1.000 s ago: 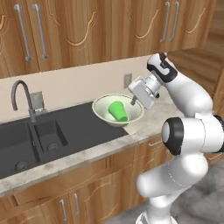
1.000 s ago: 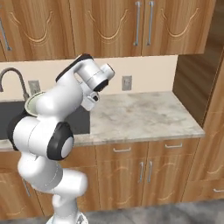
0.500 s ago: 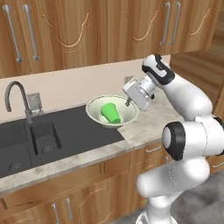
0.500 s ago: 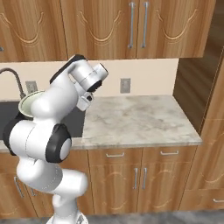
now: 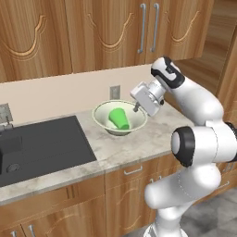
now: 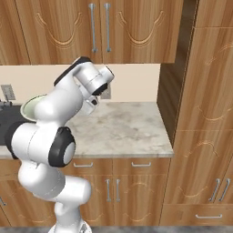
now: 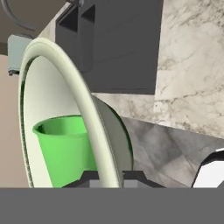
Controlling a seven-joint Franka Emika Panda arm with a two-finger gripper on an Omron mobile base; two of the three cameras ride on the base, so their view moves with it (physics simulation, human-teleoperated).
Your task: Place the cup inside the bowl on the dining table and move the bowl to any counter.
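One green cup (image 5: 119,118) lies tipped inside the bowl (image 5: 104,121). Bowl hangs above the bench (image 5: 134,143) beside the sink (image 5: 39,146). End effector (image 5: 137,108) pinches its rim.

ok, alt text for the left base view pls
The hand grips the right rim of the bowl, which holds the cup lying on its side, over the counter right of the sink. Wooden cabinets hang above.
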